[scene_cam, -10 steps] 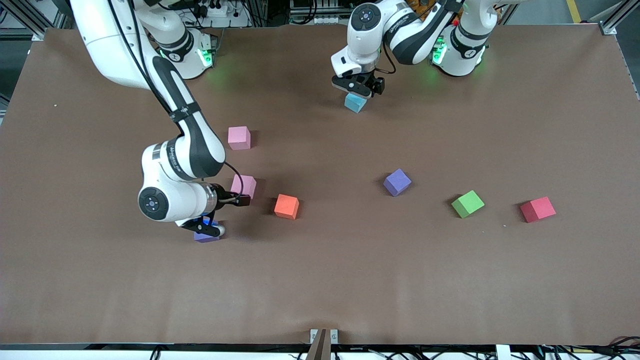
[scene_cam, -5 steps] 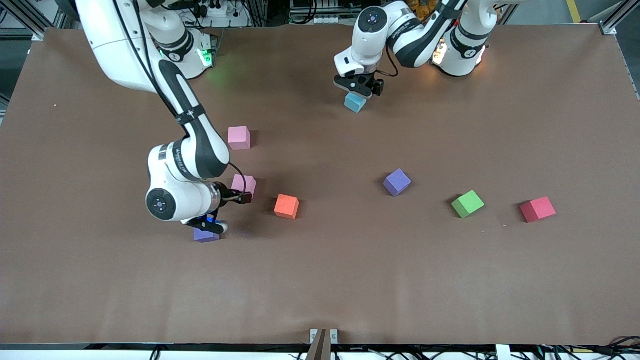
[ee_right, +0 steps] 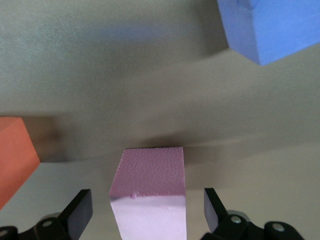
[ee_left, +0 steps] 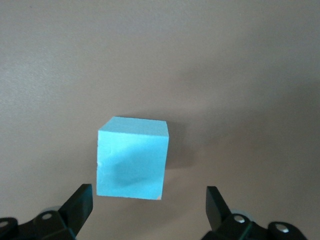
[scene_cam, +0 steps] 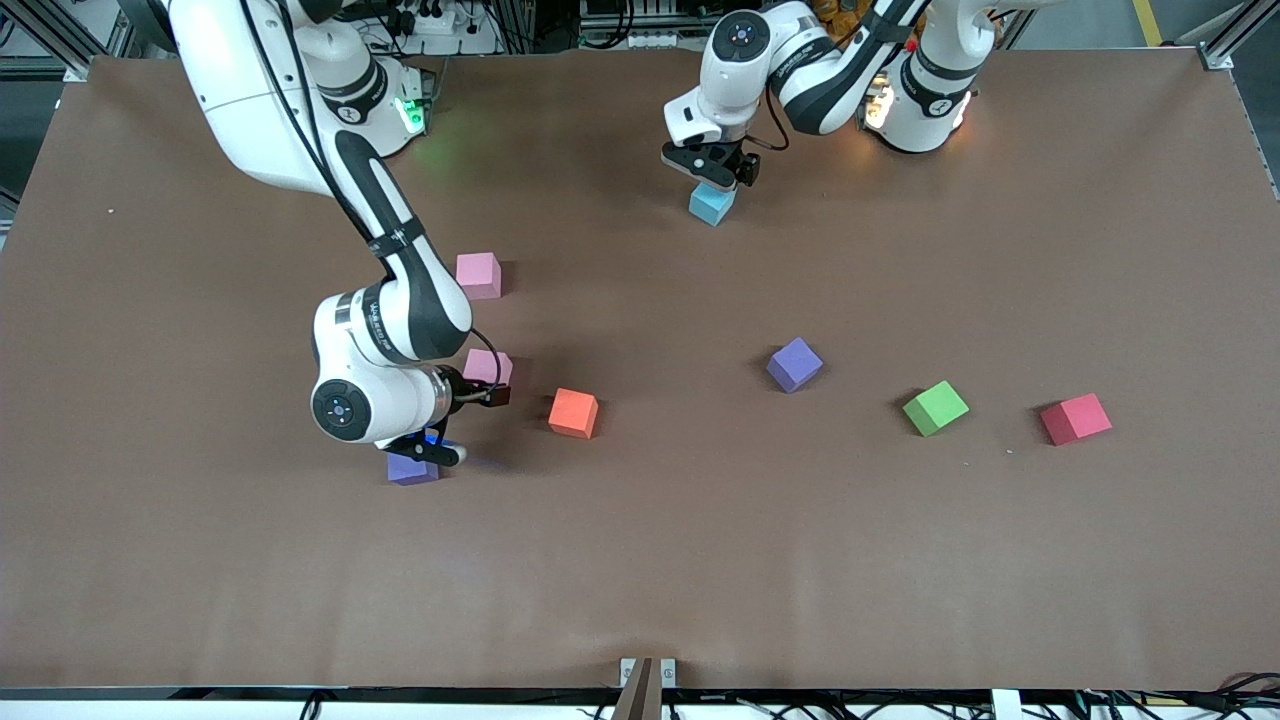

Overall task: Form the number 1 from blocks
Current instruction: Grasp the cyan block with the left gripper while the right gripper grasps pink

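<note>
The left gripper [scene_cam: 712, 172] is being held over the light blue block [scene_cam: 711, 204] at upper centre, fingers [ee_left: 80, 202] wide. The right gripper [scene_cam: 432, 447] is being kept over the pink block at centre left, fingers [ee_right: 80, 210] wide, gripping nothing.

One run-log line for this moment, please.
left gripper: open over light blue block | right gripper: open, lined up on pink block | held: nothing

Matt foam blocks [scene_cam: 711, 204] on a matt brown table [scene_cam: 700, 560].
</note>
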